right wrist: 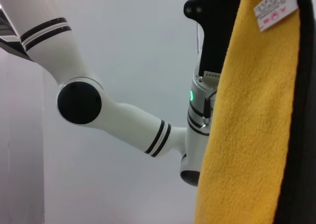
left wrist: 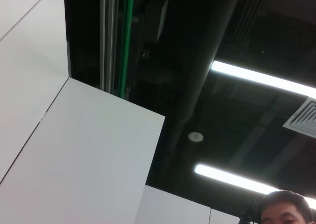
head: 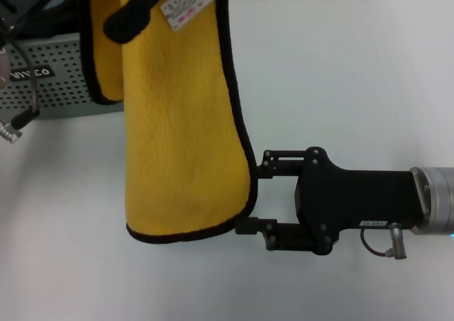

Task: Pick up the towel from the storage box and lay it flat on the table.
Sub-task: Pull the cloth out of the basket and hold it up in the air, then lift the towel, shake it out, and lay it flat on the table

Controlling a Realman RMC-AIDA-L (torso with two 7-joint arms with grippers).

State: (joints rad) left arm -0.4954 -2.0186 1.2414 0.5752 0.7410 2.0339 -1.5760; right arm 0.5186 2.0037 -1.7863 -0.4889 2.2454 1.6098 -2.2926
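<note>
Two grippers are engaged: the soft yellow black-hemmed towel point(head: 184, 122) is hung limp from the left gripper point(head: 138, 13), whose fingers are pinched on its top, while the right gripper point(head: 250, 203), fingers wide, is placed at its lower hem, judged the best hold.

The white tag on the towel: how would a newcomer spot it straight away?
Start at the towel hanging over the white table, beside the storage box. Near its top sits the white tag, the only pale patch with red print on the yellow face.

A lab or industrial hall is suggested by exposed black ceiling ducts point(left wrist: 197, 85), strip lights point(left wrist: 261, 78) and white partitions point(left wrist: 84, 159).
</note>
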